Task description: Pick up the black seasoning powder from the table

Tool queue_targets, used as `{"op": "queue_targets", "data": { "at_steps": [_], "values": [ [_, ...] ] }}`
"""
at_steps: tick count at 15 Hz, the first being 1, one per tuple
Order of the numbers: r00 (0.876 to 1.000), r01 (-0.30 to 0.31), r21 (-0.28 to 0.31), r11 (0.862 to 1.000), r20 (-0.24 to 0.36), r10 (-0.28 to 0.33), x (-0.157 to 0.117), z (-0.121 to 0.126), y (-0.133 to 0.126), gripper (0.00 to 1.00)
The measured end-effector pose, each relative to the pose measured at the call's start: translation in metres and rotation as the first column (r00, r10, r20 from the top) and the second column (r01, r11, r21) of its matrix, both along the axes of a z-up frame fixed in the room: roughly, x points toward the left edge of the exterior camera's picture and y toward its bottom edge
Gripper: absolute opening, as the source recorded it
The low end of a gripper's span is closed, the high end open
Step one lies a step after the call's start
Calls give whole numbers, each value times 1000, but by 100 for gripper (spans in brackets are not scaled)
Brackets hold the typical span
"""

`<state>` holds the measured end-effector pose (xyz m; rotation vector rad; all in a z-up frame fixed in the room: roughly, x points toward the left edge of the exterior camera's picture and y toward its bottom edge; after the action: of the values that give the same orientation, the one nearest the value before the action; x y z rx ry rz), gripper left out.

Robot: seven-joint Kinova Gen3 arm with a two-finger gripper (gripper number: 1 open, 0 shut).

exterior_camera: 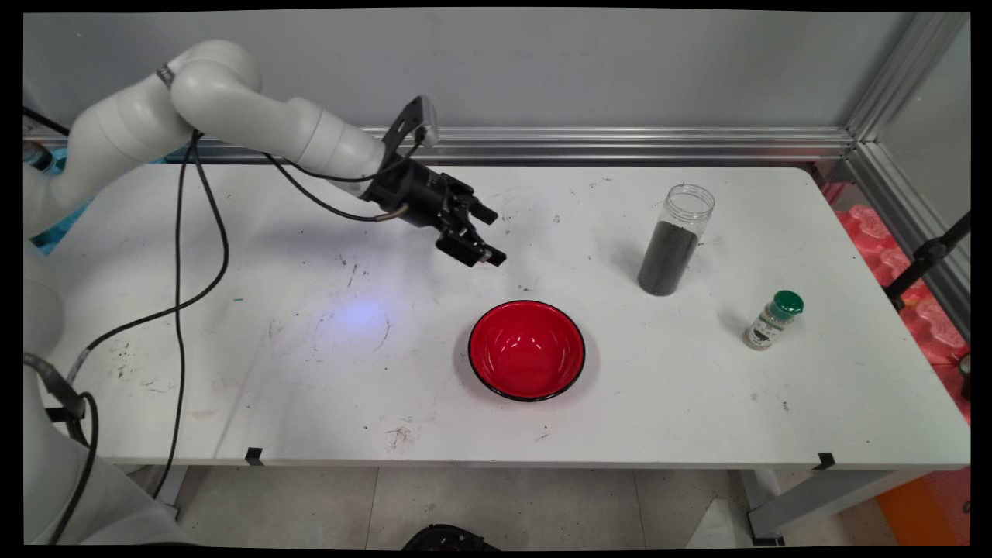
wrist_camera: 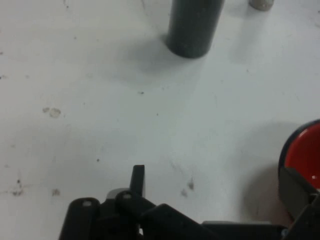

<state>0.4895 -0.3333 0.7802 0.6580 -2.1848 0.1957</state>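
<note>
Here we see a scuffed white table [exterior_camera: 310,387] set against a grey wall [exterior_camera: 542,62], with an aluminium rail [exterior_camera: 620,143] along its far edge. The gripper [exterior_camera: 490,234] hangs above bare tabletop, its jaws spread wide and holding nothing. Just below and ahead of it sits a red bowl [exterior_camera: 527,350]. Beyond the fingers stands a tall open jar [exterior_camera: 674,240] of dark grains, and further off a small green-capped bottle [exterior_camera: 773,320]. From the hand view we catch only the jar's base [wrist_camera: 192,30] and the bowl's rim [wrist_camera: 300,150]; the main view shows both whole.
</note>
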Motion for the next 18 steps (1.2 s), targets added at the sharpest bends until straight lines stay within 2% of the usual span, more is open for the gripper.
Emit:
{"op": "queue_targets", "data": {
  "at_steps": [18],
  "values": [
    [999,3,-20,1000,-51,-4,-54,-18,-32,100]
  ]
}}
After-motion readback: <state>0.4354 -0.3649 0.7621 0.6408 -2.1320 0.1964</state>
